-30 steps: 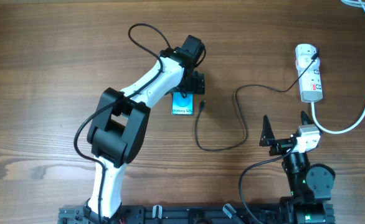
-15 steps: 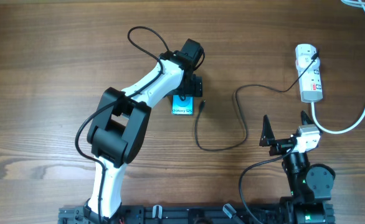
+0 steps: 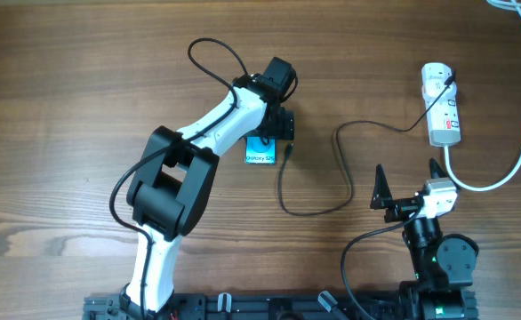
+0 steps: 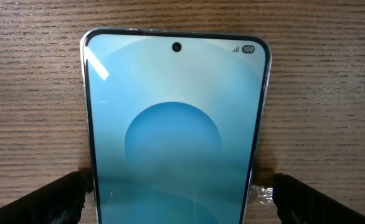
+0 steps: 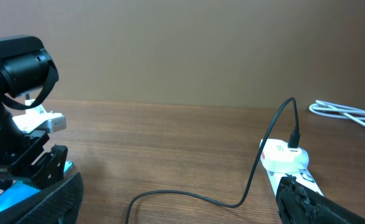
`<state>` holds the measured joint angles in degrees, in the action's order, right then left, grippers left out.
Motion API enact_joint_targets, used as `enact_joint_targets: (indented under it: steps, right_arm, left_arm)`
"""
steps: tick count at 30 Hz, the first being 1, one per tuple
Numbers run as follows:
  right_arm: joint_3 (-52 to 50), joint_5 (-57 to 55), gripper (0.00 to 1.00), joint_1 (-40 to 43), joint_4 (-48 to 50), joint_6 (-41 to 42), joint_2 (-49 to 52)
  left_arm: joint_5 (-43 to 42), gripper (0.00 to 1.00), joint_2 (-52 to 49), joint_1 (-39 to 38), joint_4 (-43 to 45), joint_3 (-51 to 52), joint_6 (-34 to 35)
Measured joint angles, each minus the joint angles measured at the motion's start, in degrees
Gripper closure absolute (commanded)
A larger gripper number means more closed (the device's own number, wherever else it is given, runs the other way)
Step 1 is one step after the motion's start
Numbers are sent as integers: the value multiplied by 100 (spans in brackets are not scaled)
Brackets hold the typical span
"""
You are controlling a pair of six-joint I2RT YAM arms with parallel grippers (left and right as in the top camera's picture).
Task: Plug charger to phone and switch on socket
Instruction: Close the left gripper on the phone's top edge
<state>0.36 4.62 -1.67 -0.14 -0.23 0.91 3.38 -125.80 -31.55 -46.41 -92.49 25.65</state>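
The phone [image 3: 260, 154] lies flat on the wooden table, cyan screen up, its upper part hidden under my left gripper [image 3: 269, 133]. In the left wrist view the phone [image 4: 176, 112] fills the middle of the frame. My left gripper [image 4: 176, 193] is open, with one finger on each side of the phone's edges. The charger [image 3: 342, 169] loops from the socket [image 3: 444, 111] across the table. Its plug tip [image 3: 291, 149] lies just right of the phone, apart from it. My right gripper [image 3: 409, 184] is open and empty near the front right. The right wrist view shows the charger [image 5: 189, 196] and the socket [image 5: 287, 158].
A thick white cable [image 3: 509, 173] runs from the socket to the table's far right corner; it also shows in the right wrist view [image 5: 347, 112]. My left arm [image 5: 14, 124] stands at the left of the right wrist view.
My left arm has barely moved over the phone. The right arm, the charger and the socket have not moved.
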Motion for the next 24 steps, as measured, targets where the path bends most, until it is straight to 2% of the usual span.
enact_joint_targets:
  steps: [24]
  right_arm:
    - [0, 0, 0, 0, 0, 0, 0]
  left_arm:
    - [173, 0, 0, -2, -57, 42, 2]
